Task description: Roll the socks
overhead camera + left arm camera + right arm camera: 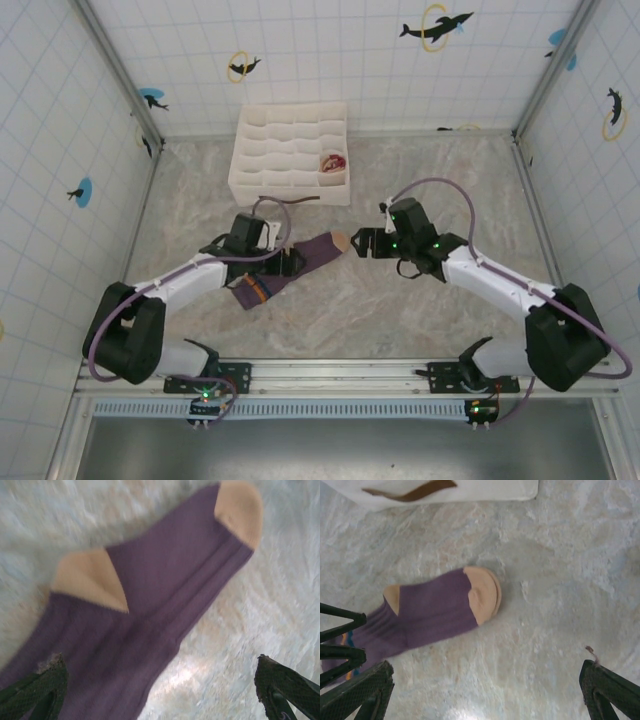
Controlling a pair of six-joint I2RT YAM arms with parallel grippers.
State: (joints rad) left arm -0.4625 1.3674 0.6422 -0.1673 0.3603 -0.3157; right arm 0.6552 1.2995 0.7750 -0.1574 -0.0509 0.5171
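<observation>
Marble table [400, 310] around purple sock [316, 250]; right gripper [362, 242] spread wide near toe.

Two arms: left arm [185, 277], right arm [500, 285]. Two grippers: left gripper [290, 260], right gripper [358, 242]. One purple sock [318, 250], flat, mid-scene. One white organiser box [290, 188], far side, with one small red-and-beige bundle [332, 162] in a right-hand compartment. One brown strap [410, 490].
</observation>
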